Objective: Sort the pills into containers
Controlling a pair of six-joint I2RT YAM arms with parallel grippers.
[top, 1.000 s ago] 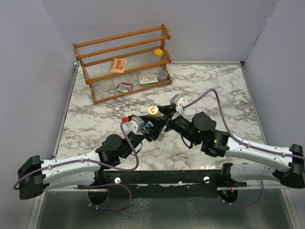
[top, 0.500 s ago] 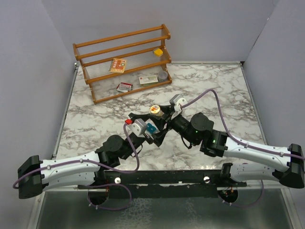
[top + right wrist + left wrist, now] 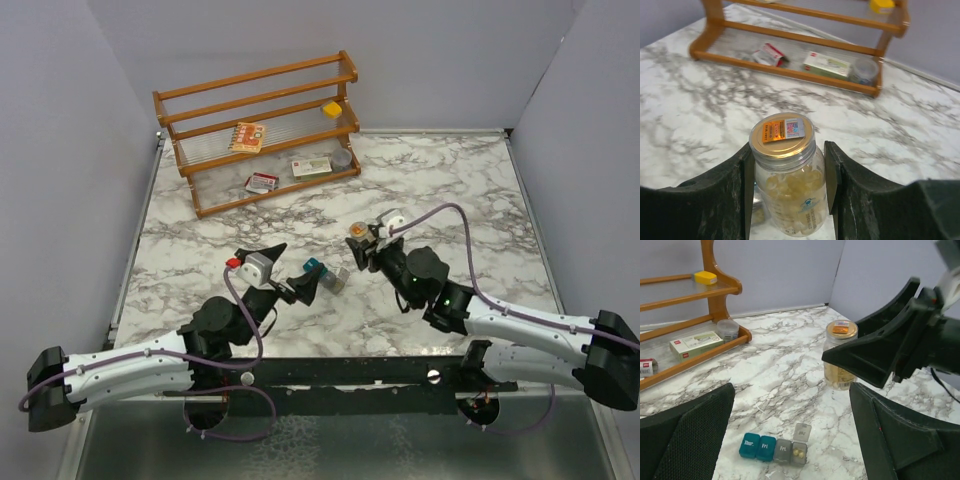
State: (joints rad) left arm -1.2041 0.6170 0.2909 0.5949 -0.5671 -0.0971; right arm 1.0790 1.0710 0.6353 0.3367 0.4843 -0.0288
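Left gripper (image 3: 792, 386): fingers spread wide apart, empty, hovering above the marble table (image 3: 450, 190). Directly below and between them lies the containers (image 3: 775, 449) strip, flat on the table, teal at one end and grey at the other. The grey end cell has its lid raised and shows yellow pills (image 3: 799, 454) inside. Just beyond, the right gripper (image 3: 788, 150) is clamped on an upright pill jar (image 3: 788, 185) with a gold lid, one finger at each side. At the far edge stands a wooden rack (image 3: 714, 305) bearing small packets (image 3: 311, 167).
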